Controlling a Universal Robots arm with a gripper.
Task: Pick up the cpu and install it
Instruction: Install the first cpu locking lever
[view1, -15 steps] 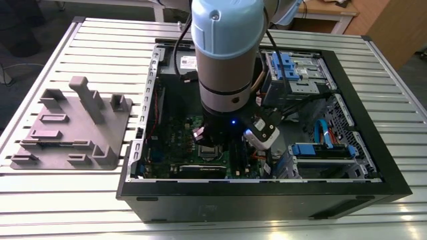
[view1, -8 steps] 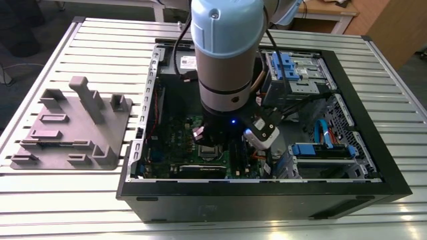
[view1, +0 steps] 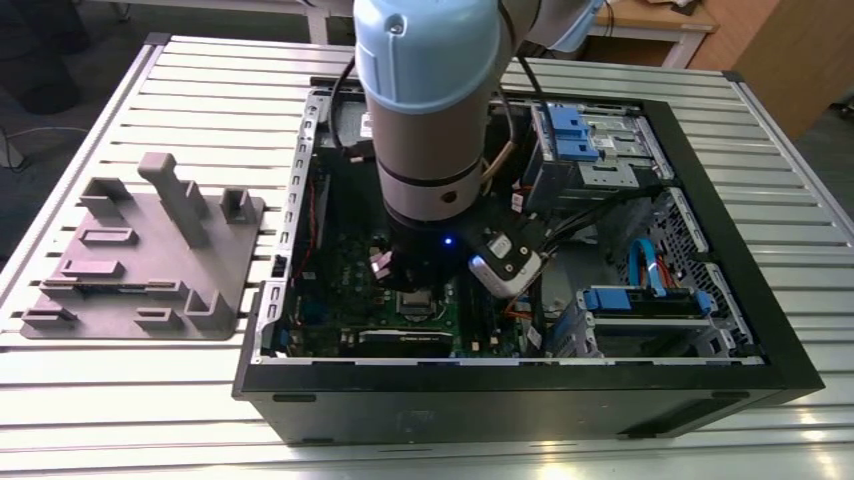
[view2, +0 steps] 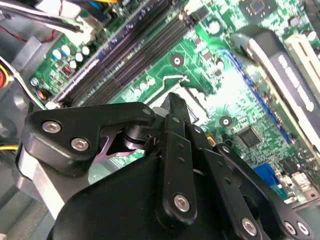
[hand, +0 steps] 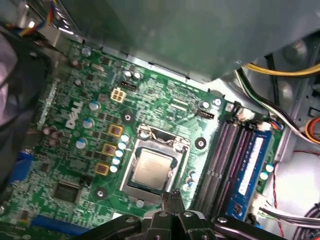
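**Chip lies in its socket, claw shut just above it**

Exterior view first: the arm reaches down into the open computer case, which lies on a slatted table. Its lower end hangs over the green board at lower centre of the frame. A grey plastic tray with upright blocks sits at the left, close beside the case. Just under the arm's tip a pale square shows, probably the cpu, though the arm hides most of it.

Second wrist view: the gripper fills the lower half of the frame, its black fingers pressed together with nothing between them. Behind the tips, part of the socket frame shows at centre.

First wrist view: the cpu lies flat inside the socket frame at centre, silvery top up, edges seemingly square with the frame. The gripper hangs at lower centre, closed and empty, just beside the socket's near edge. Memory slots run to the right.

Judging from this, the chip already sits in place. Doing this step well means checking that it rests level all round, with no corner riding on the frame, and using no downward force on it.
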